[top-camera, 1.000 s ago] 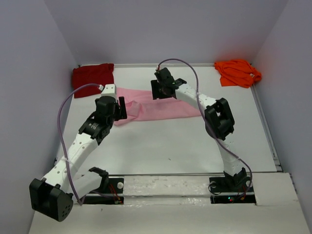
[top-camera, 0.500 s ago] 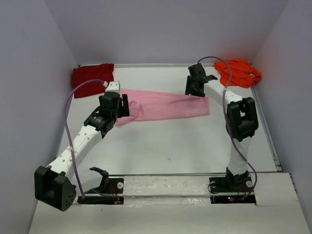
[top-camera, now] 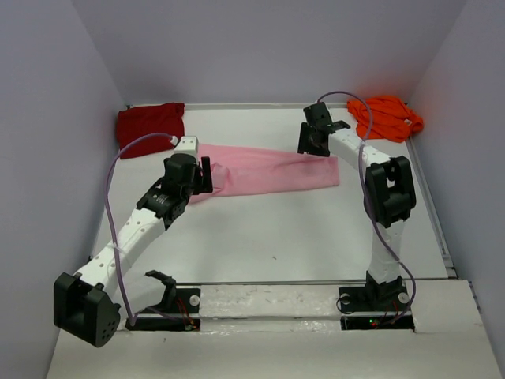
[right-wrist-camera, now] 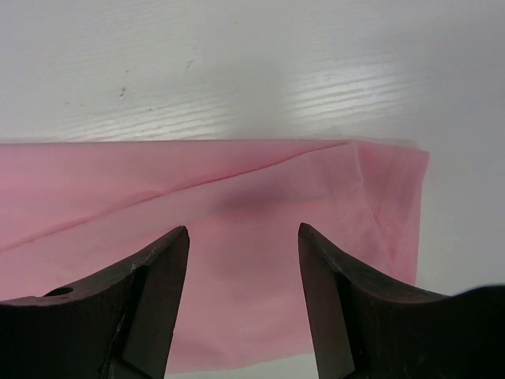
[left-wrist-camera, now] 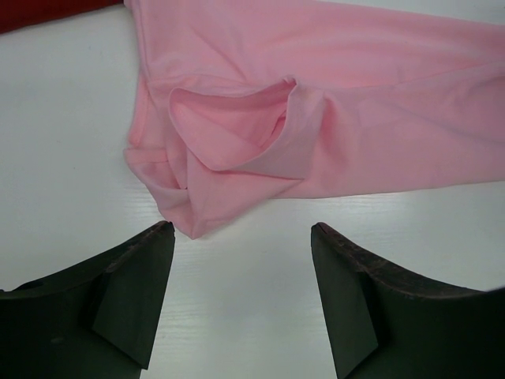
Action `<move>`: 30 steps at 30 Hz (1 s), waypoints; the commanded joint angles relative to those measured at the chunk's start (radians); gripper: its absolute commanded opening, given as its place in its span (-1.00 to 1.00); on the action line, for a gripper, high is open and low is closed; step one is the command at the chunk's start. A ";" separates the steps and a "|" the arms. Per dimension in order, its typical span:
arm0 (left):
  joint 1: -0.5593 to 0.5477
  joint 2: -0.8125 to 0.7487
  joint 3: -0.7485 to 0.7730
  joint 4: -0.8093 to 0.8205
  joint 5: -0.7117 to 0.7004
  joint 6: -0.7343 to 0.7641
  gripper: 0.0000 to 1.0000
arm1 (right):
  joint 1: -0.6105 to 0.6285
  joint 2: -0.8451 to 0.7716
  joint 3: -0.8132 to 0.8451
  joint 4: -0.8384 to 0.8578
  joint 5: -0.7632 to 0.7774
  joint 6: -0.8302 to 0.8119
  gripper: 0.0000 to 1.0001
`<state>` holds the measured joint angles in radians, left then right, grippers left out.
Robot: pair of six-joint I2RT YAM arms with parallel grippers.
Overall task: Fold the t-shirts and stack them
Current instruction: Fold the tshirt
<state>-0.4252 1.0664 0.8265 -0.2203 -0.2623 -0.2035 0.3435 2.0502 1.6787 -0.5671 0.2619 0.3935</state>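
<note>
We look down from high behind the near edge of the table (top-camera: 276, 229), taking in all of it. Our left wrist view sits close over the left gripper (left-wrist-camera: 241, 227), facing the crumpled end of the pink t-shirt (left-wrist-camera: 331, 103) just ahead. Our right wrist view, equally close, looks past the right gripper (right-wrist-camera: 243, 229) onto that shirt's other end; overhead we see both ends.

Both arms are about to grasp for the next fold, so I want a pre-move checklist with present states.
1. Light pink cloth t-shirt lying flat: not ok, left end bunched.
2. Left gripper open, empty: ok.
3. Right gripper open above the pink shirt's right end: ok.
4. Bright orange cloth t-shirt apart from pink one: ok.
5. Dark red cloth t-shirt apart from pink one: cannot tell, left arm hides the gap.
</note>
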 commanded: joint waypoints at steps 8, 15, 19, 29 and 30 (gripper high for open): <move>-0.038 -0.048 -0.017 0.041 -0.023 0.010 0.60 | -0.078 0.067 0.058 -0.030 0.036 0.057 0.26; -0.056 -0.054 -0.020 0.039 -0.032 0.009 0.60 | -0.087 0.086 0.084 -0.039 0.059 0.059 0.26; -0.072 -0.066 -0.024 0.038 -0.044 0.012 0.60 | -0.097 0.122 0.099 -0.042 0.048 0.065 0.26; -0.115 -0.080 -0.029 0.029 -0.075 0.013 0.60 | -0.115 0.159 0.119 -0.042 0.031 0.073 0.20; -0.115 -0.079 -0.029 0.029 -0.075 0.013 0.60 | -0.115 0.159 0.119 -0.042 0.034 0.073 0.09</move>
<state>-0.5316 1.0115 0.8078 -0.2134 -0.3084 -0.1989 0.2409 2.2173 1.7565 -0.6041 0.2916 0.4511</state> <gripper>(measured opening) 0.797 0.604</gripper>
